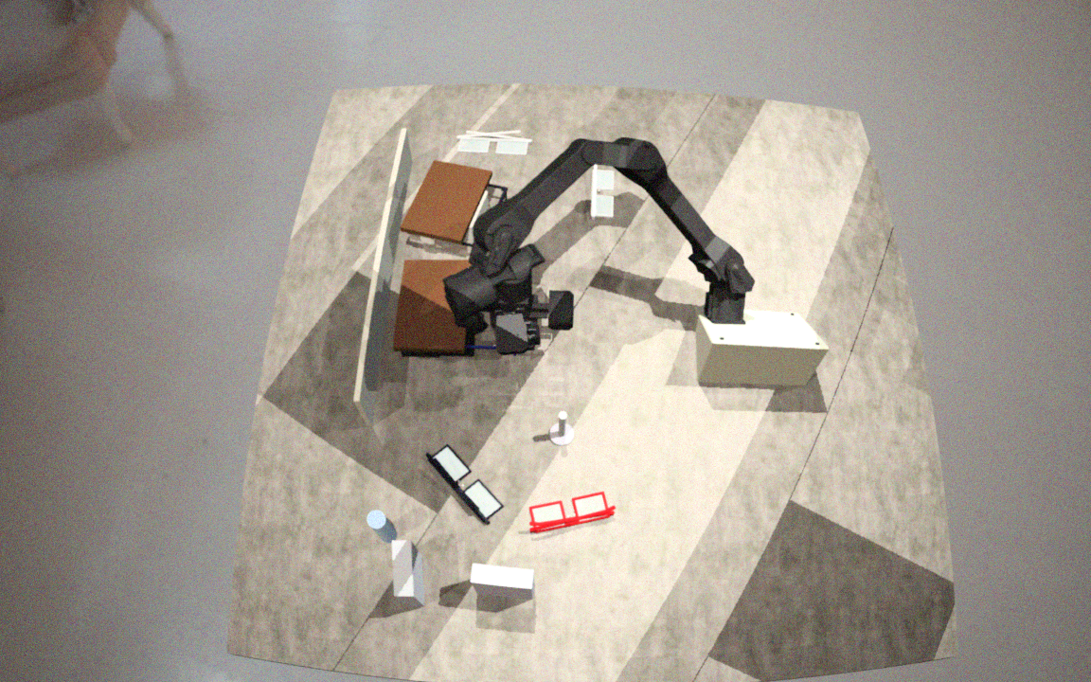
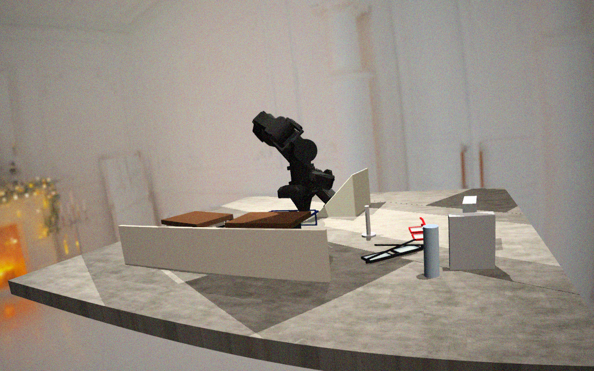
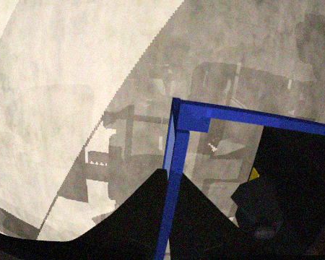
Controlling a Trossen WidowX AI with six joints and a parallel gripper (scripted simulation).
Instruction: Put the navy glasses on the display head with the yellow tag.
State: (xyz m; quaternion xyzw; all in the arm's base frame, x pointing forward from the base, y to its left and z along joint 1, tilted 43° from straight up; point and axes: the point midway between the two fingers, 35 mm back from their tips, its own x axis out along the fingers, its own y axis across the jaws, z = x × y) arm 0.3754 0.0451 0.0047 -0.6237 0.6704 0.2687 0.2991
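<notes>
My gripper (image 2: 305, 209) (image 3: 167, 178) is shut on the navy glasses (image 1: 480, 347) (image 2: 316, 217) (image 3: 242, 115), at the outer side of the front frame. The glasses are in front of a black display head with a brown top (image 1: 426, 314) (image 2: 262, 220). A yellow tag (image 3: 254, 174) shows beside this head's dark nose (image 3: 260, 207) in the wrist view. One temple reaches alongside the head. The arm hides the other temple and the bridge in the top view; whether the bridge touches the nose cannot be told. The other head (image 1: 448, 199) (image 2: 197, 217) stands beside it, with dark glasses at its front.
A pale panel (image 1: 380, 279) (image 2: 225, 253) stands behind both heads. A thin post (image 1: 562, 425) (image 2: 367, 223), black glasses (image 1: 457, 490) and red glasses (image 1: 570, 520) are to one side, beyond them a blue cylinder (image 1: 382, 526) (image 2: 431, 251) and white blocks. White glasses (image 1: 494, 139) lie near the other head.
</notes>
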